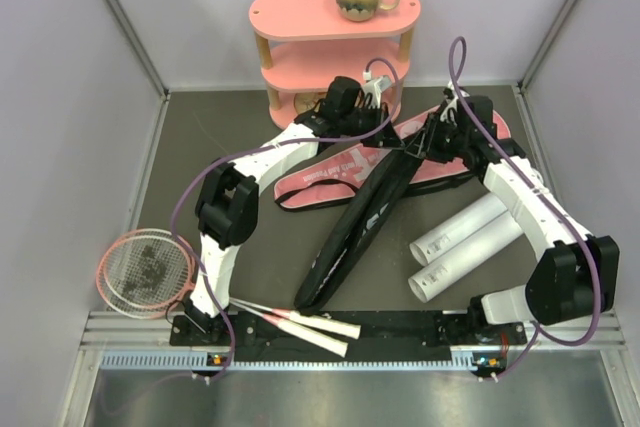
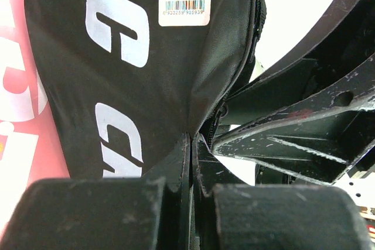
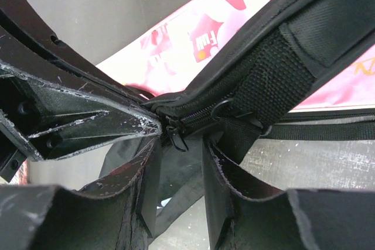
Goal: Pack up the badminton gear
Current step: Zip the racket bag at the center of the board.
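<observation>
Item: black racket bag [image 1: 365,209], soft, light, floppy fabric; lies mid-table [image 1: 260,267], running 1 o'clock to 7 o'clock. Left gripper [image 2: 191,159]: jaws pinched tight on its seam edge. Right gripper [image 3: 179,174]: jaws part-open astride the zip pull [image 3: 176,137], holding nothing. Best hold: the pull tab, probably small and slippery

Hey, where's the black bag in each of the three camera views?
Top: black bag lies diagonally across the centre, between the arms.
Left wrist: black bag fills the upper left, white lettering showing.
Right wrist: black bag shows its zipper edge, running from centre to upper right.
Shared landmark: pink bag, beside it in all three.
</observation>
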{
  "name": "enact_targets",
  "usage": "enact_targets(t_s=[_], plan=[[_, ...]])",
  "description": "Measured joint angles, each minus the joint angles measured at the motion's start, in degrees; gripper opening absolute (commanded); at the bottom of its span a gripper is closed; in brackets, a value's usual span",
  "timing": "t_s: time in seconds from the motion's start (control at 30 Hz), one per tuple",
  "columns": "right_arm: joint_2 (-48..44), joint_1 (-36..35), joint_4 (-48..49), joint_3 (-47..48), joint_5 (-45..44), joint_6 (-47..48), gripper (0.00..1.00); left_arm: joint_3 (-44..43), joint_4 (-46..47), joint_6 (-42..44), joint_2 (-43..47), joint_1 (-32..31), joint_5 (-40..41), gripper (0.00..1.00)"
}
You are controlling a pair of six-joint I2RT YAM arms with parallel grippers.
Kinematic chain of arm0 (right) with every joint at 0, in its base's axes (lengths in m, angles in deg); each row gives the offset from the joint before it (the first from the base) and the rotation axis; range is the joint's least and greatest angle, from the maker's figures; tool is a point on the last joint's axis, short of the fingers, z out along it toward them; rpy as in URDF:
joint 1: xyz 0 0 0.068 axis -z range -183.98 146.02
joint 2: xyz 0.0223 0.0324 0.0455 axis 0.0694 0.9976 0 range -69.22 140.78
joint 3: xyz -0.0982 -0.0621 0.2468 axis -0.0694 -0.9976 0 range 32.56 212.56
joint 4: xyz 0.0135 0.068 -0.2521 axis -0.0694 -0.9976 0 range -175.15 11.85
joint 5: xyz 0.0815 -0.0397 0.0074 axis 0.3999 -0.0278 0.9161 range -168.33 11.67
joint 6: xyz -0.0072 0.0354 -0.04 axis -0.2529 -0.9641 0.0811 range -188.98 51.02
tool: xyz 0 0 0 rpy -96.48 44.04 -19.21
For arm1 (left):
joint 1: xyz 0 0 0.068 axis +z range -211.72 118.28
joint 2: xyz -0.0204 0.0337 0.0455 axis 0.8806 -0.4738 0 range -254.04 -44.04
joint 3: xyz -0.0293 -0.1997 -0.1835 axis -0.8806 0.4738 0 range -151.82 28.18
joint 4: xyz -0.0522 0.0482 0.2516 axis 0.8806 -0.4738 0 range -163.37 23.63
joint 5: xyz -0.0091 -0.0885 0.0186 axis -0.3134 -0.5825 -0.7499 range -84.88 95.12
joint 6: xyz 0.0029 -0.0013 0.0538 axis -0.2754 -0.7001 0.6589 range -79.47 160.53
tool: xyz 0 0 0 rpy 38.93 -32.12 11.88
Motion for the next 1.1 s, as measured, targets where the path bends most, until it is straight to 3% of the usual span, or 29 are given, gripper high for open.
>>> enact_targets(t_s=[0.2,0.4,0.43,0.5,0.63,0.7,0.77,0.83,0.97,1.1], plan=[[1.27,-0.81,0.22,0.55,-0.72,-0.02,0.29,0.0,-0.02,0.0,0.0,-0.15,0.04,0.0],[1.75,-0.94,-0.04,1.51,-1.6,-0.11,0.09,0.0,0.02,0.02,0.0,-0.24,0.04,0.0],[1.75,-0.94,-0.04,1.53,-1.68,-0.11,0.01,0.0,0.02,0.02,0.0,-0.24,0.07,0.0],[1.75,-1.03,-0.11,1.53,-1.7,-0.15,0.0,0.0,-0.02,0.09,0.0,-0.26,0.28,0.0],[1.75,-1.11,-0.31,1.53,-1.62,-0.09,0.0,0.0,-0.15,1.11,0.0,-0.26,0.46,0.3],[1.75,-1.14,-0.31,1.53,-1.62,0.2,0.0,0.0,-0.26,2.29,0.13,-0.26,0.24,0.61],[1.75,-1.11,-0.24,1.49,-1.25,1.05,0.0,0.04,-0.48,4.04,0.72,-0.31,-0.07,0.72],[1.68,-0.9,0.81,1.01,-0.22,1.97,0.0,0.24,-0.42,5.62,1.79,-0.33,-0.13,0.76],[1.38,0.11,4.79,-2.14,3.15,3.52,0.0,-0.24,2.75,6.78,3.56,-0.33,0.11,0.74],[1.03,0.57,7.34,-3.82,5.62,4.42,0.0,-6.16,4.98,6.4,0.81,-0.66,0.85,0.73]])
